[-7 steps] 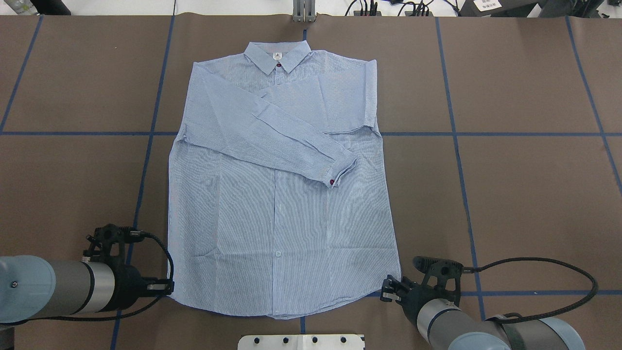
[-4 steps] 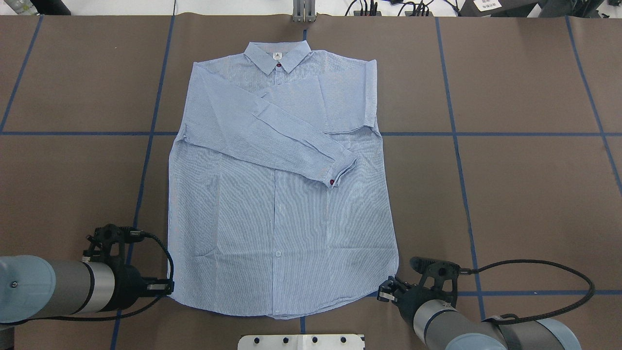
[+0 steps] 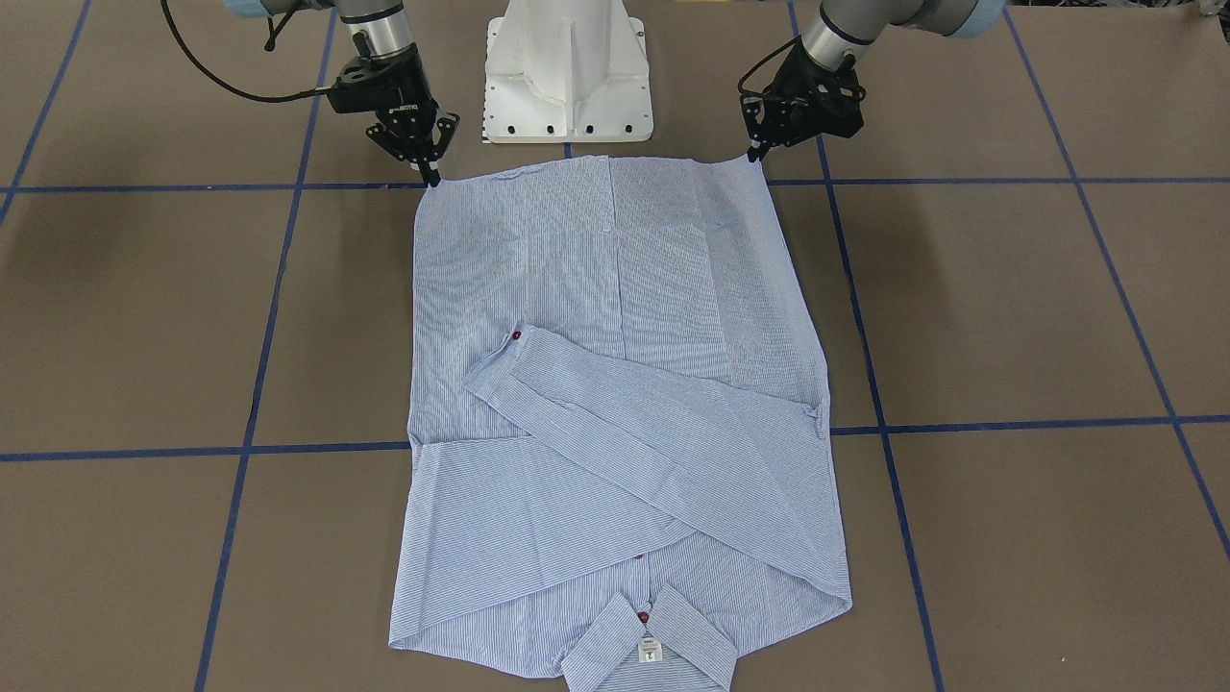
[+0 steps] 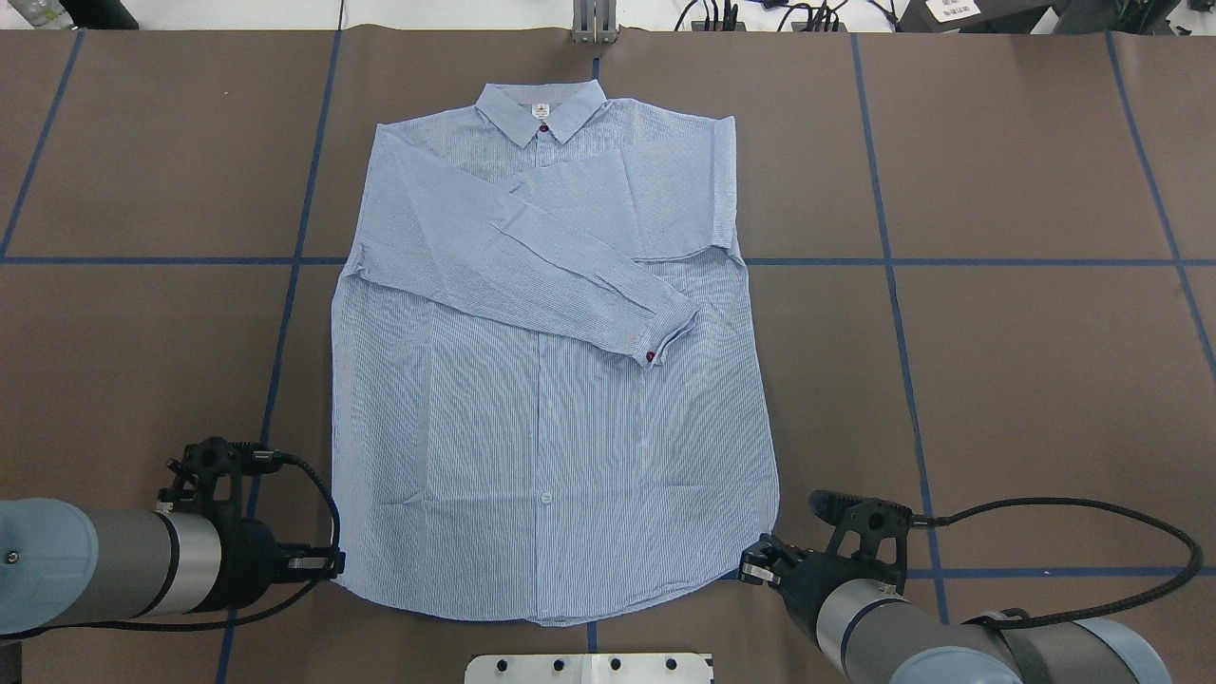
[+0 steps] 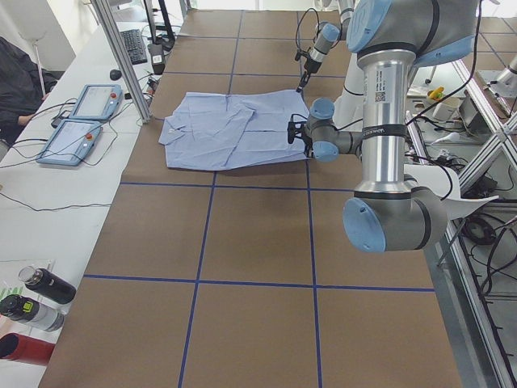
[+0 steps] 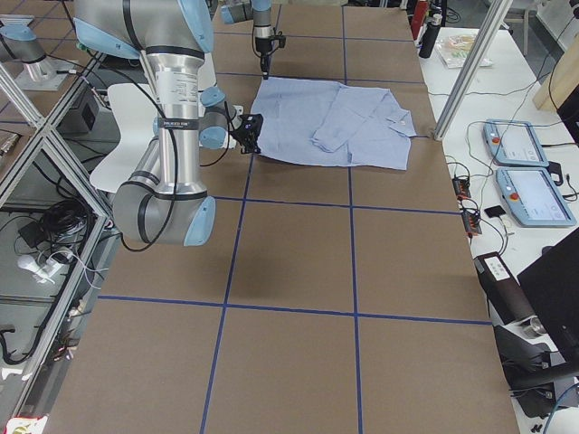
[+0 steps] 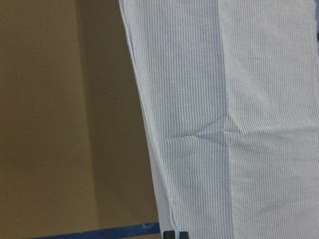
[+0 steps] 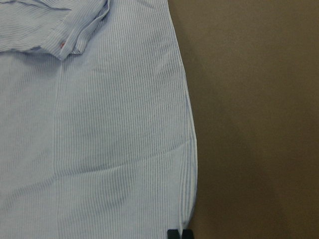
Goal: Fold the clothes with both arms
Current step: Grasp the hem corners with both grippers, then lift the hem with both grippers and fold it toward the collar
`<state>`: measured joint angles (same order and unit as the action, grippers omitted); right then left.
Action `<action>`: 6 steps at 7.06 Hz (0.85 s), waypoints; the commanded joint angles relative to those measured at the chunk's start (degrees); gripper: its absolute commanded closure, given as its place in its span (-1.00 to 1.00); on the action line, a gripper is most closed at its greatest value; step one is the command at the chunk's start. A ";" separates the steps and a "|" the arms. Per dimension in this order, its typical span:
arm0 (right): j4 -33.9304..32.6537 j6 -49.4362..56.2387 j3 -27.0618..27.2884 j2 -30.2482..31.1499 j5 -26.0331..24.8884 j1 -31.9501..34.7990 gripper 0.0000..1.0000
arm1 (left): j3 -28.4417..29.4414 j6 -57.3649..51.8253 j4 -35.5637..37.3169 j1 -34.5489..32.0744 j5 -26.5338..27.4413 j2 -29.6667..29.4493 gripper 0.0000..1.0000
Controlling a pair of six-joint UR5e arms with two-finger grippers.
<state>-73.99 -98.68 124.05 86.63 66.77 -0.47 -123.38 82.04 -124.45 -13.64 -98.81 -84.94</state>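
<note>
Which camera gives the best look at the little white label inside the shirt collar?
The exterior front-facing view: the label lies nearest that camera, unobstructed on the collar of the shirt. The overhead view shows it smaller, at the far end. In both side views it is too small to make out; the wrist cameras miss it.

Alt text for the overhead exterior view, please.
A light blue striped shirt lies flat on the brown table, collar away from the robot, sleeves folded across the chest. The left gripper and right gripper pinch its near hem corners.
</note>
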 commanded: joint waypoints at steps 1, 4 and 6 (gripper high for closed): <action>-12.01 -0.20 12.04 1.16 5.36 0.20 1.00 | -4.65 0.14 0.00 -0.33 -3.90 0.99 1.00; -28.61 -0.29 26.99 1.70 15.38 0.03 1.00 | -15.11 5.56 0.61 0.71 -11.03 4.87 1.00; -29.19 -0.20 30.54 0.82 18.38 2.12 1.00 | -19.77 5.76 5.06 -0.06 -14.72 4.43 1.00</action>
<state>-101.95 -98.95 152.02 88.01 82.94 0.13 -139.98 87.38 -122.47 -13.14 -110.93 -80.24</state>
